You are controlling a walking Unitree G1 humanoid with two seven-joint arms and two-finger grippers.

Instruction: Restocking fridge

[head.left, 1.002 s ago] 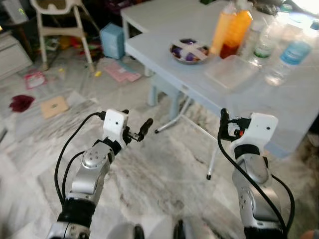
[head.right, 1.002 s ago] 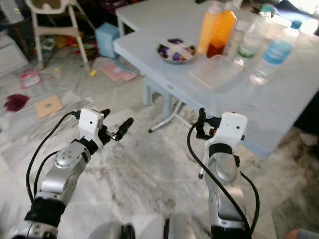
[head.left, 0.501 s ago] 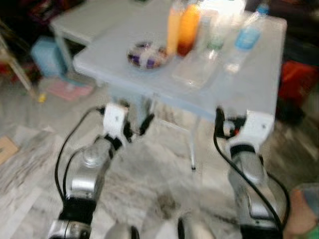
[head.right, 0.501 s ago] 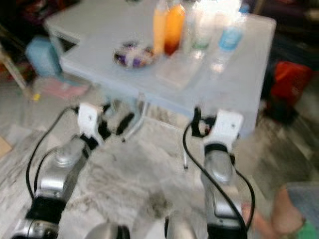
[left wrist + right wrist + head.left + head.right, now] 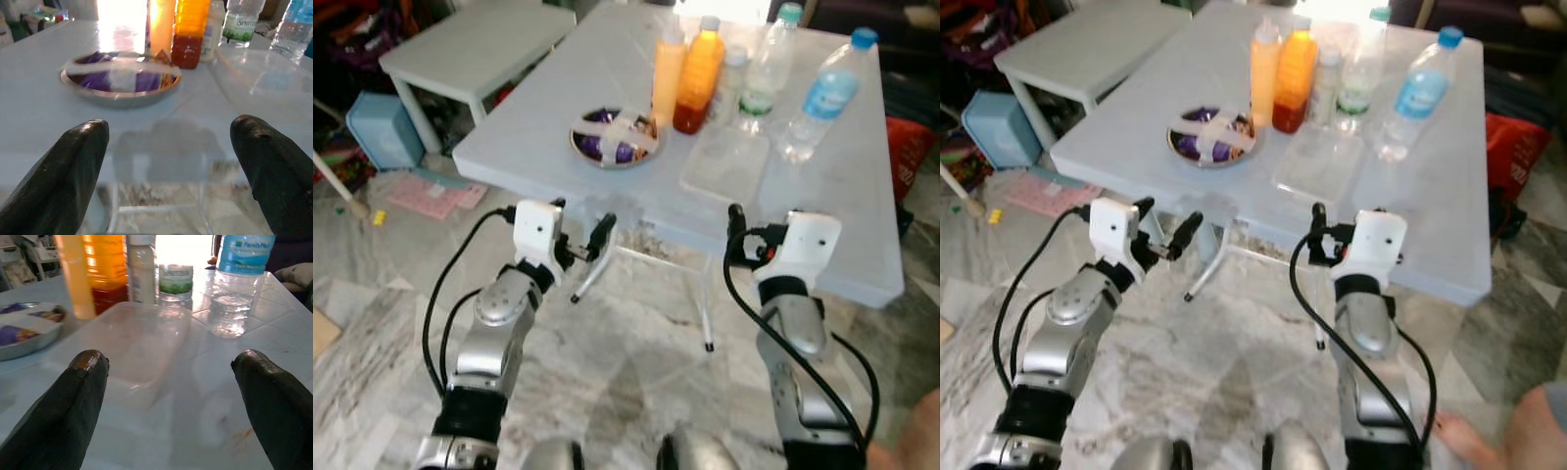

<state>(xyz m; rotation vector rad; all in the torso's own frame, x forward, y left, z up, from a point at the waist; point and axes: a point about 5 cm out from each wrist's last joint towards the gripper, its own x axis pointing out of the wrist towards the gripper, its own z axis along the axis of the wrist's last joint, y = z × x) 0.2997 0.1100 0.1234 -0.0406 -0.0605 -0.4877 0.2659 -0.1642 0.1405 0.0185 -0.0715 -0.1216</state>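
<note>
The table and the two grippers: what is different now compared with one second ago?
The robot has stepped closer and now faces the table squarely. Both arms stay raised: left gripper and right gripper open and empty near its front edge. The foil dish, bottles and clear container stayed put.

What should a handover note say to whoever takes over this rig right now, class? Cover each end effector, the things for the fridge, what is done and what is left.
Left end effector: open, empty, at the table's near edge, facing the foil dish.
Right end effector: open, empty, facing the clear plastic container.
On the table: pale orange bottle, dark orange bottle, small white bottle, green-label water bottle, blue-label water bottle.
Done: robot stands at the table; nothing is picked up.
Left: grasp each item and carry it to the fridge.
</note>
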